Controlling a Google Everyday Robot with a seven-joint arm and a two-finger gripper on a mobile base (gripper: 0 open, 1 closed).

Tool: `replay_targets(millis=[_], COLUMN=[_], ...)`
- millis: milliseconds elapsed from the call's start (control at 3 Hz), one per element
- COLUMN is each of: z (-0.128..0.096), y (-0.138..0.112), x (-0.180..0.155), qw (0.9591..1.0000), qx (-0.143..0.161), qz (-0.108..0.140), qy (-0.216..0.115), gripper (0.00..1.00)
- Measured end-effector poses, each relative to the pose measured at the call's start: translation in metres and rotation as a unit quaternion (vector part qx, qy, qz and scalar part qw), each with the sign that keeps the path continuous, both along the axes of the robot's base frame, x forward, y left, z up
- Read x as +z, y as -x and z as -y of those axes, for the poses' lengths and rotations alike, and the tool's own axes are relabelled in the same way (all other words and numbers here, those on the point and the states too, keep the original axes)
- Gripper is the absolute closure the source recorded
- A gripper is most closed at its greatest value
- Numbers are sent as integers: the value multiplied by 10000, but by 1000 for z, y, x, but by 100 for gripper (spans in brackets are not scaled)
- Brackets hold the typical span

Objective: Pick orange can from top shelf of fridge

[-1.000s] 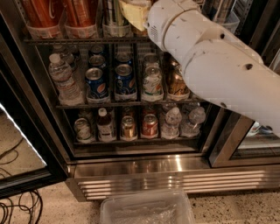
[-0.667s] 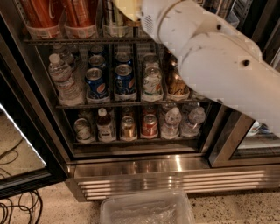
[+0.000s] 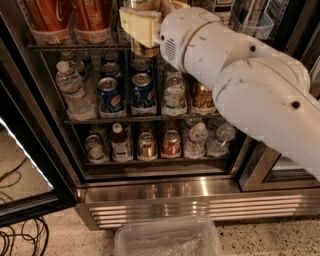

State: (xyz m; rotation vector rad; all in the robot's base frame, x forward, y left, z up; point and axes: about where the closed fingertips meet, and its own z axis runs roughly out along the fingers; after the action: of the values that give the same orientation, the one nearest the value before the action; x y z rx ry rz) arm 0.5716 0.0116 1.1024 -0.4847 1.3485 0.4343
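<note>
The fridge (image 3: 165, 192) stands open, with its steel ribbed base at the bottom. The top shelf (image 3: 75, 46) runs across the top of the view and holds tall red cans (image 3: 92, 15) in clear trays. My gripper (image 3: 150, 22) is at the front of that shelf, at top centre, with the white arm reaching in from the right. Its cream fingers (image 3: 137, 25) are closed around the orange can (image 3: 145, 49). Only the can's golden lower end shows below the fingers, hanging slightly under the shelf line.
The middle rack holds a water bottle (image 3: 72, 92), blue cans (image 3: 142, 92) and a bronze can (image 3: 202, 97). The lower rack holds short cans and bottles (image 3: 150, 145). A clear plastic bin (image 3: 167, 240) sits on the floor in front. The glass door (image 3: 20, 165) stands open at the left, with cables (image 3: 20, 240) below it.
The gripper and arm have shifted slightly left and down at the top shelf. The can's golden lower end now shows below the fingers.
</note>
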Motion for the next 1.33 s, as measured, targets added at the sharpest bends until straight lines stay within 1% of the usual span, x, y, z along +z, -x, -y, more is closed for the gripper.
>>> replay_targets(millis=[333, 667, 1000, 1333], z=[6, 18, 21, 20], y=[28, 61, 70, 70], x=[-45, -73, -91, -91], qw=[9963, 9867, 9805, 9805], qx=[247, 327, 364, 369], qz=[-818, -1588, -1909, -1907], qy=[-37, 65, 290, 293], gripper=[100, 100, 100, 100])
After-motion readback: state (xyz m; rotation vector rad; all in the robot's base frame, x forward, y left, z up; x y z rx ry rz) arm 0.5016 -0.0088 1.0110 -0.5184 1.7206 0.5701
